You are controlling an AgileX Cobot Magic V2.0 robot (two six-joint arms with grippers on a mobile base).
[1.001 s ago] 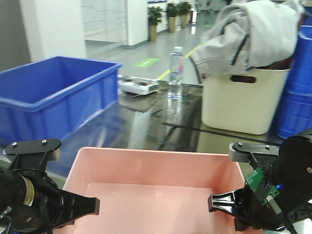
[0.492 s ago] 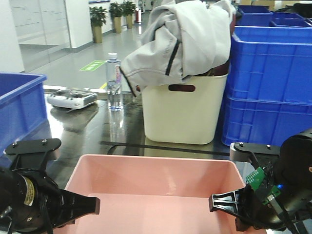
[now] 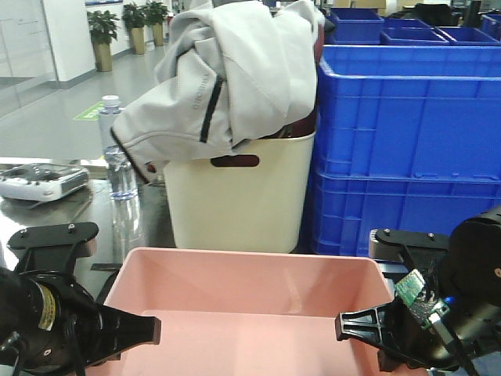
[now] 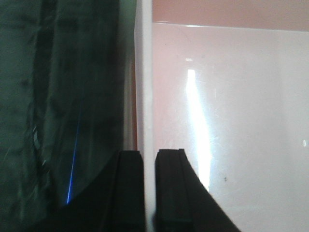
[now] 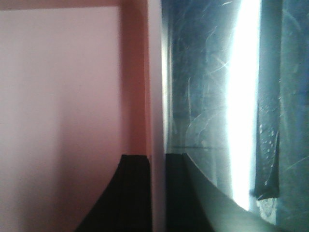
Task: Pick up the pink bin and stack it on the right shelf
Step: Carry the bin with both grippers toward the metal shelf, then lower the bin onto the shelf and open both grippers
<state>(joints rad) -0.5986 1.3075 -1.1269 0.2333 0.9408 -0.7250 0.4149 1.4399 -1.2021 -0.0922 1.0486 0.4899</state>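
Observation:
The pink bin (image 3: pixel 250 298) fills the bottom of the front view, held level between my two arms. My left gripper (image 3: pixel 151 330) is shut on its left wall, and the left wrist view shows the black fingers (image 4: pixel 128 183) pinching the pale rim (image 4: pixel 144 96). My right gripper (image 3: pixel 346 325) is shut on the right wall, its fingers (image 5: pixel 135 188) astride the rim (image 5: pixel 155 96). A shiny scratched steel top (image 5: pixel 203 96) with a dark stripe lies below the bin. I cannot tell whether this is the right shelf.
A cream bin (image 3: pixel 235 204) draped with a grey jacket (image 3: pixel 227 70) stands just beyond the pink bin. Stacked blue crates (image 3: pixel 407 141) rise at the right. A water bottle (image 3: pixel 121 172) and a white controller (image 3: pixel 39 182) sit on the steel top at the left.
The whole view has swung to the right: the large blue crate at the left has left the frame, the cream bin has slid leftward, and the stacked blue crates have come in. Both grippers still hold the bin.

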